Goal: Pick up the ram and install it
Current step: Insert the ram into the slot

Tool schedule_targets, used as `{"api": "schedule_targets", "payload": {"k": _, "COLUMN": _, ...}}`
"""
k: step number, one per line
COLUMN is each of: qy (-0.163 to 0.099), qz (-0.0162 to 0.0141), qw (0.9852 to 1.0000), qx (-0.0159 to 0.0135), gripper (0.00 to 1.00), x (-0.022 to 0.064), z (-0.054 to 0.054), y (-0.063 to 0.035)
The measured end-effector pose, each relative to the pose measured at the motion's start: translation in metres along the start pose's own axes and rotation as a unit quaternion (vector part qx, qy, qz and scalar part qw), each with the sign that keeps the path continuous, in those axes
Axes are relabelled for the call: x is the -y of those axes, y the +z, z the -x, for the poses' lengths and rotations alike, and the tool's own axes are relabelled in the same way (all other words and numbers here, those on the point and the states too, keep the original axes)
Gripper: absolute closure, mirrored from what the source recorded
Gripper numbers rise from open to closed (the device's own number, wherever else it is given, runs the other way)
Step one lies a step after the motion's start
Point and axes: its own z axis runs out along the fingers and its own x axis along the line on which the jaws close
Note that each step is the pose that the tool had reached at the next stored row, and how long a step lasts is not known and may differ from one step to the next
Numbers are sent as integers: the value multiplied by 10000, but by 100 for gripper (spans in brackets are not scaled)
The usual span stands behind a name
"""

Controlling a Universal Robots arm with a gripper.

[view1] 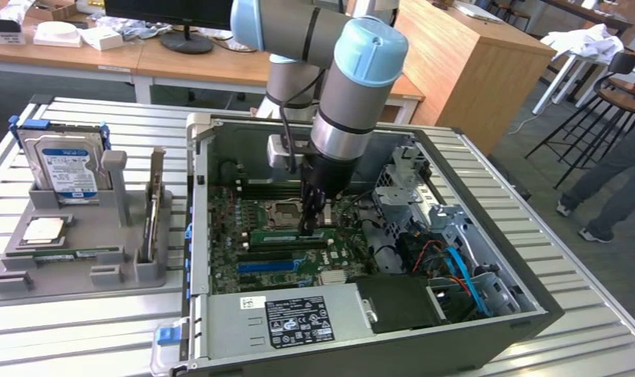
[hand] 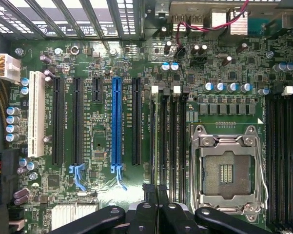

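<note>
The ram (view1: pixel 280 235) is a long green stick standing on edge in a memory slot of the motherboard, inside the open computer case (view1: pixel 296 320). My gripper (view1: pixel 315 226) reaches straight down into the case and its shut fingertips sit partway along the stick's upper edge. From the wrist, the ram (hand: pixel 155 141) shows as a thin dark line in the slot nearest the black expansion slots. It runs under my closed gripper (hand: pixel 155 189). Whether the fingertips touch the stick I cannot tell.
The empty CPU socket (hand: pixel 226 170) lies beside the memory slots, and a blue expansion slot (hand: pixel 116 122) on the other side. On the exterior view's left, a grey tray (view1: pixel 3 287) holds a hard drive (view1: pixel 66 169), an upright card (view1: pixel 153 204) and a CPU chip (view1: pixel 43 229). A person's legs (view1: pixel 615 181) stand at the right.
</note>
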Motion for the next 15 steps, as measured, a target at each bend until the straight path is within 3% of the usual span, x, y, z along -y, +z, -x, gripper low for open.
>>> {"api": "schedule_targets", "payload": {"k": 15, "qy": 0, "qz": 0, "qw": 10000, "qx": 1, "gripper": 88, "x": -2, "z": 0, "y": 13}}
